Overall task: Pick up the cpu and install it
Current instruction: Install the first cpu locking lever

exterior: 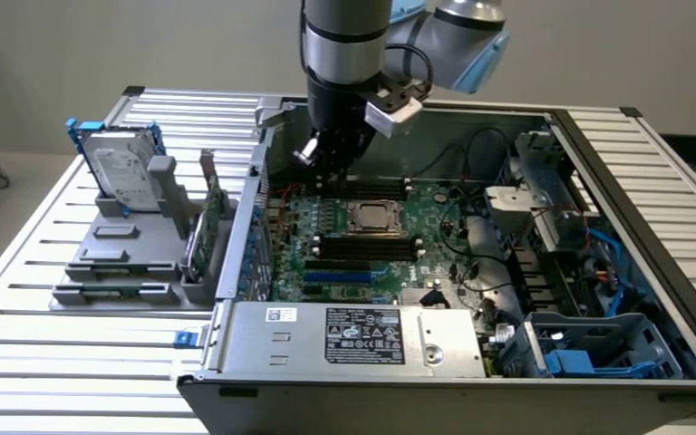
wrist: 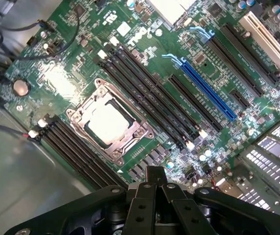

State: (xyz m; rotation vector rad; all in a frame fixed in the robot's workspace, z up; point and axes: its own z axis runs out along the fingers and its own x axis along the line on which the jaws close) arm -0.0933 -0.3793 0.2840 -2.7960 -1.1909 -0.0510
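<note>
The cpu [exterior: 372, 216] [wrist: 106, 122], a small square chip with a pale silvery top, lies flat inside the metal-framed socket [wrist: 130, 139] on the green motherboard [exterior: 427, 227] in the open computer case. My gripper [exterior: 338, 179] [wrist: 154, 172] hangs above the board, just beyond the socket toward the back of the case and a little to the exterior view's left. Its fingers are pressed together and hold nothing. It is clear of the cpu.
Black memory slots [wrist: 145, 93] flank the socket, and a blue card slot [wrist: 208, 90] lies further along the board. A silver power supply [exterior: 348, 335] closes the case's near side. Cables [exterior: 469, 240] and drive bays fill its right. A blue-framed hard drive [exterior: 119, 168] stands on a grey fixture.
</note>
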